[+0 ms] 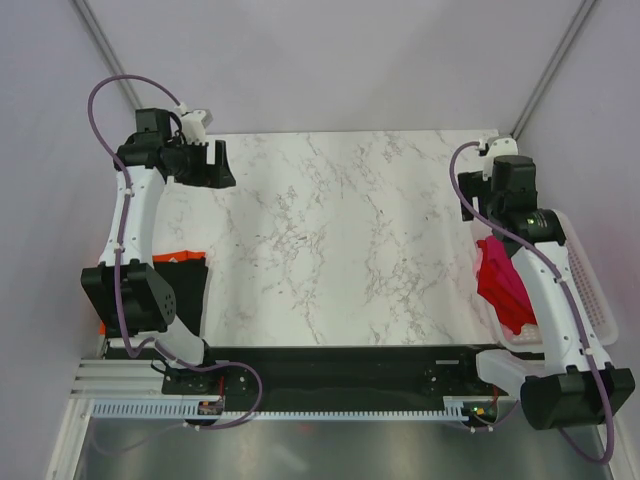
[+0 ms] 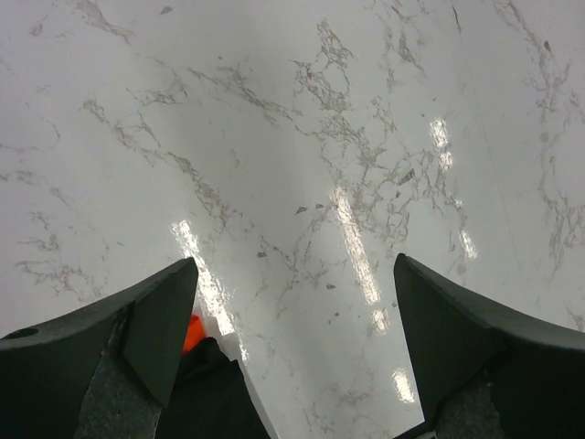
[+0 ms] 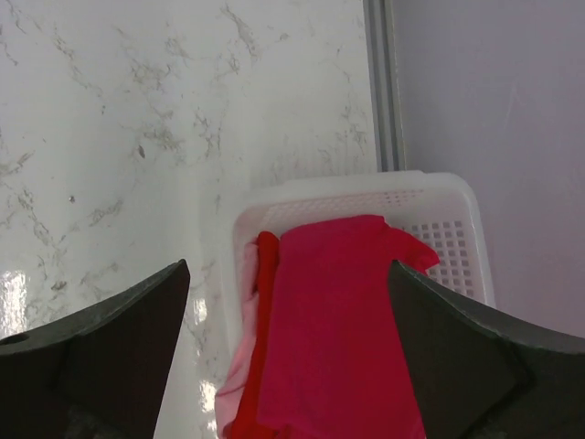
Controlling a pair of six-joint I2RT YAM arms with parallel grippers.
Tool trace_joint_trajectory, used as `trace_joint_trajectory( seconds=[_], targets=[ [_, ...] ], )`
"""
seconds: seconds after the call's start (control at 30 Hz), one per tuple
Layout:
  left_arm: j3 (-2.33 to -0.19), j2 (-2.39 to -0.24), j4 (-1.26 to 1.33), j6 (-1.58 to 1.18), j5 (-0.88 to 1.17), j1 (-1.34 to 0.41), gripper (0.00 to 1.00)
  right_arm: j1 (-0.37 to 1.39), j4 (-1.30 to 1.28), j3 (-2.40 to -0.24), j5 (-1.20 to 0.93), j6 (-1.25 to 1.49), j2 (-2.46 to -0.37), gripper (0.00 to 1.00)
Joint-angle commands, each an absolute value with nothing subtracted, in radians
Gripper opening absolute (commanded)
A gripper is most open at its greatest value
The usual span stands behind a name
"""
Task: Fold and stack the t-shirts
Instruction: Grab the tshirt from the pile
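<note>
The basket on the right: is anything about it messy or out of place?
Yes. A pink shirt lies unfolded in the white basket and appears to spill over its rim, with the edge of a red shirt showing beside it.

The table (image 2: 274, 119) gleams, a smooth white marble-look top throwing back bright streaks of light, and the left gripper (image 2: 294, 270) frames it in matt black plastic. Lower centre in the right wrist view, the crimson-pink t-shirt (image 3: 338, 329) shows as soft, matt cloth against the white plastic basket (image 3: 439, 197), whose lattice wall looks smooth and hard.
</note>
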State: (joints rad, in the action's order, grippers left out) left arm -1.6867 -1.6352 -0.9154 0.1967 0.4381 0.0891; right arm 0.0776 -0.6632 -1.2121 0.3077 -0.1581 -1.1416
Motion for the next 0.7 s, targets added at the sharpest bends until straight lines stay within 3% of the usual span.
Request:
trace_joint_trajectory(
  seconds=[0.0, 0.07, 0.2, 0.33, 0.47, 0.67],
  targets=[
    [-1.689, -1.623, -0.94, 0.199, 0.5, 0.086, 0.92, 0.048, -0.727, -1.193, 0.304, -0.193, -1.071, 0.98],
    [-1.692, -1.634, -0.948, 0.221, 0.491, 0.081, 0.88, 0.038, -0.788, -1.193, 0.273, -0.253, -1.033, 0.97],
    [-1.727, -1.66, -0.973, 0.267, 0.459, 0.065, 0.73, 0.003, -0.906, -1.203, 0.249, -0.272, -1.032, 0.85],
    [-1.732, -1.66, -0.976, 0.301, 0.434, 0.038, 0.72, 0.005, -1.052, -1.241, 0.089, -0.281, -1.04, 0.8],
    [-1.732, -1.663, -0.974, 0.307, 0.428, 0.029, 0.72, -0.028, -1.167, -1.243, 0.086, -0.302, -1.129, 0.68],
    [-1.72, -1.657, -0.973, 0.307, 0.442, 0.028, 0.72, -0.037, -1.166, -1.255, 0.103, -0.31, -1.203, 0.64]
  ],
)
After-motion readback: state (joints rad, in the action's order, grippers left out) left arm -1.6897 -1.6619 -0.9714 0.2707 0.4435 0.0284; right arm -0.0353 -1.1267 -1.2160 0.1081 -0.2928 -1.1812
